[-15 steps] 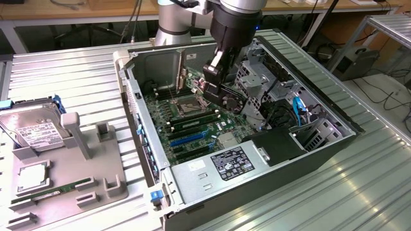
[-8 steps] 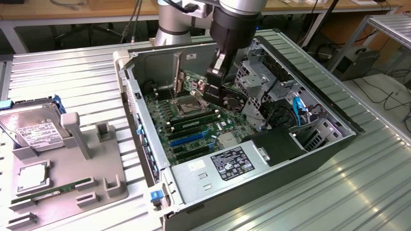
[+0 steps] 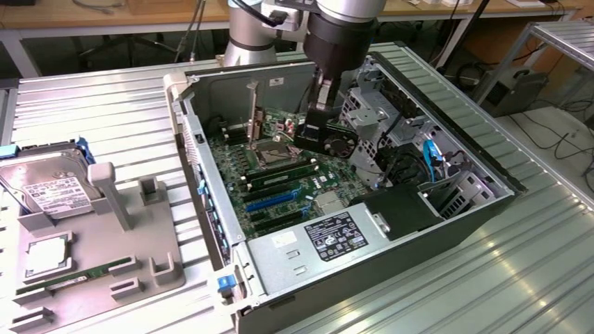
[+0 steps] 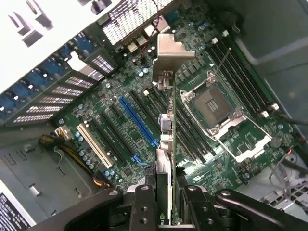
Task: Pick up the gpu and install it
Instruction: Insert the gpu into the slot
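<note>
Exterior view: one open case on the bench. One tray sits at the exterior view's left with one hard drive and one RAM stick. My arm reaches into the case carrying the one gpu.

Wrist view: two fingers, about half open, pinch the gpu edge-on. It's over the board, between the one blue slot and the one CPU socket. Can't tell if it's touching a slot.

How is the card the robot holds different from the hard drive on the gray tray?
The gpu is thin; the hard drive is boxy. The gpu stands on edge in the gripper inside the computer case; the hard drive rests on the gray tray outside it. Both show silver metal.
</note>
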Motion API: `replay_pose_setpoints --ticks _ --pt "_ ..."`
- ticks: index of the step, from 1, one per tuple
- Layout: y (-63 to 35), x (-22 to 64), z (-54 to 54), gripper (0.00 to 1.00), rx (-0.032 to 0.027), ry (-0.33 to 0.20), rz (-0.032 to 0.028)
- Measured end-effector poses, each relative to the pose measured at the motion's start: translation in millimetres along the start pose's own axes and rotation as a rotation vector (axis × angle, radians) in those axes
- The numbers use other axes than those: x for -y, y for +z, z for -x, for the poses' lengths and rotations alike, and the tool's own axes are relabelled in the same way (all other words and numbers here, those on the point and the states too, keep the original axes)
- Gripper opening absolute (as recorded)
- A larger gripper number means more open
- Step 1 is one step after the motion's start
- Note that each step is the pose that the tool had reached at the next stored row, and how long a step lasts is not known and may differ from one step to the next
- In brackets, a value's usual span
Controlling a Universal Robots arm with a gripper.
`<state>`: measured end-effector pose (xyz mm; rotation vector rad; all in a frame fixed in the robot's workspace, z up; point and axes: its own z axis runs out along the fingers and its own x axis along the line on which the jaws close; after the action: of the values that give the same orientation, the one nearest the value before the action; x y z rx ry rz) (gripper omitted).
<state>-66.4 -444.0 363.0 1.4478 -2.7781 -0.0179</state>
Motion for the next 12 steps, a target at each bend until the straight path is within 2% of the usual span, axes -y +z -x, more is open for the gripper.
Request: replay_pose_setpoints --ticks 12 --pt "0.6 0.0 0.1 0.26 -0.0030 -0.225 -0.0004"
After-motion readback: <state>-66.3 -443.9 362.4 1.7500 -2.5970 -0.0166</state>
